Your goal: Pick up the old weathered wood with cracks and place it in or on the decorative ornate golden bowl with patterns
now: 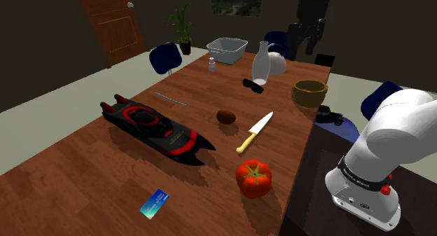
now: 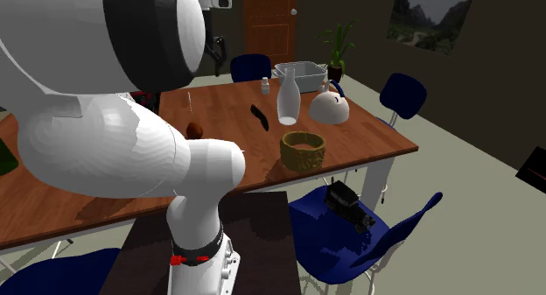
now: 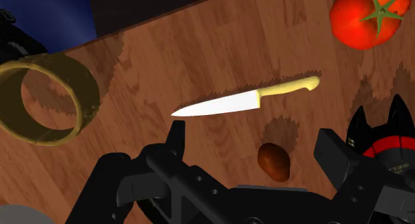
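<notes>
The weathered wood (image 1: 225, 116) is a small dark brown piece lying toward the far end of the wooden table (image 1: 84, 171), beside the glass vase. In the second exterior view the wood (image 2: 194, 129) lies in plain view beside the vase. The golden patterned bowl (image 1: 309, 92) stands empty by the table edge close to the stand; it is ring-shaped in the wrist view (image 3: 46, 100). My gripper (image 1: 303, 49) hangs high above the middle of the table, open and holding nothing. In the wrist view a brown lump lies far below, between the spread fingers of the gripper (image 3: 251, 136).
A yellow-handled knife (image 1: 254, 132), a tomato (image 1: 253, 177) and a black-and-red toy boat (image 1: 157, 128) lie around the brown lump. A white bin (image 1: 227, 50), glass vase (image 1: 261, 65) and white teapot (image 1: 277, 64) stand at the far end. Blue chairs (image 2: 350, 236) ring the table.
</notes>
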Controlling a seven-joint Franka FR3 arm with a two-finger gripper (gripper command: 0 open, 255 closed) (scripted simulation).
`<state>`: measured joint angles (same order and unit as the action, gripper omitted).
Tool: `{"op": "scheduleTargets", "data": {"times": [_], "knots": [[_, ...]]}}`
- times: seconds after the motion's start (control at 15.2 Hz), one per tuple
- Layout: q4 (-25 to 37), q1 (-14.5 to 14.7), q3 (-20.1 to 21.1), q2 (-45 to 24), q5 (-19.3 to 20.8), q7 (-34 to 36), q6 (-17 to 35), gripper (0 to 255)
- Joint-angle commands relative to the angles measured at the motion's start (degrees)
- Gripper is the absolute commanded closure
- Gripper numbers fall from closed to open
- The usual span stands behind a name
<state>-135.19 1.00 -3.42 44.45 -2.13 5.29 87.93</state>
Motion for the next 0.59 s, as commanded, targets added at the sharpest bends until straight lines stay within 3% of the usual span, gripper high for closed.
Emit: {"op": "scheduleTargets", "data": {"times": [0.0, 0.53], "knots": [[0.0, 0.0, 0.0, 0.0, 0.0, 0.0, 0.0, 0], [-6.0, 0.9, -9.1, -6.3, 5.2, -17.0, 15.3, 0]]}}
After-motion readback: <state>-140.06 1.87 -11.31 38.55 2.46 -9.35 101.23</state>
